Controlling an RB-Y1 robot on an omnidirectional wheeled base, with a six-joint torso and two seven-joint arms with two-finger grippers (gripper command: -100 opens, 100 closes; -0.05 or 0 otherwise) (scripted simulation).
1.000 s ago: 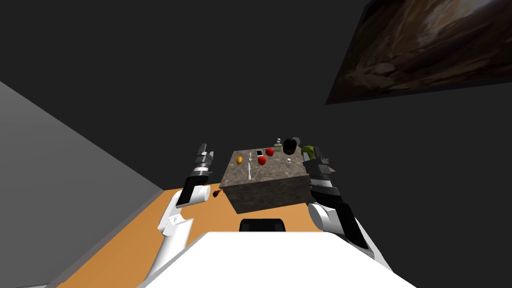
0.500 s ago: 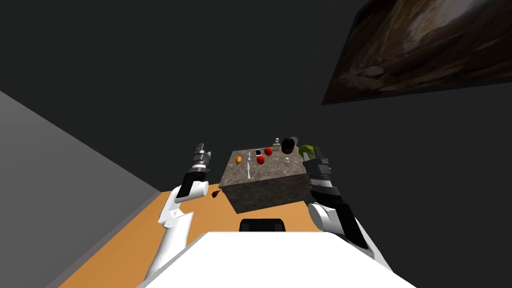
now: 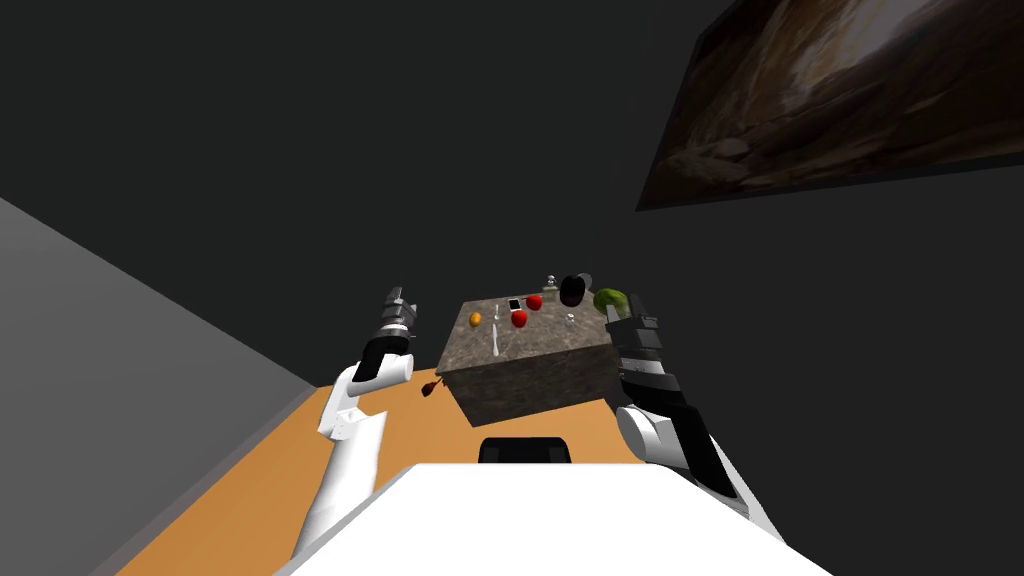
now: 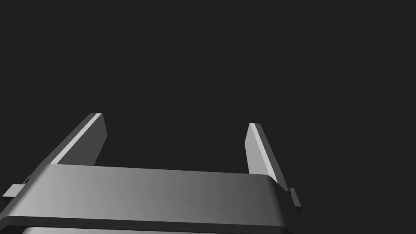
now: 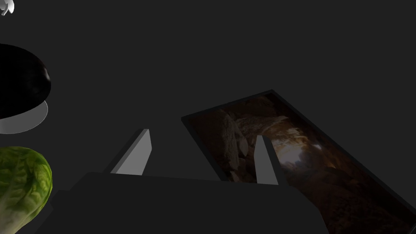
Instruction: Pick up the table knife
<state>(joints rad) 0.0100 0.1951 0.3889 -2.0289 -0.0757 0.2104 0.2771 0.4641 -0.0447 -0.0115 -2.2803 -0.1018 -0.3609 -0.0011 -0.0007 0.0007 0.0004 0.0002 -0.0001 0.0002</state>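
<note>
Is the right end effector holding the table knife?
No, the right end effector is open, and the table knife lies on the table.

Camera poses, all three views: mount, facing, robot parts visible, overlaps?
Head view: on the head, steeply down and forward at the stone-patterned table with the table knife; both forearms, left tool and right tool flank it.
Left wrist view: on the left hand, along its own open fingers.
Right wrist view: on the right hand, along its open fingers, past a green leafy head and black round object toward a framed picture.
Shared: head and right wrist views both show those three.
</note>
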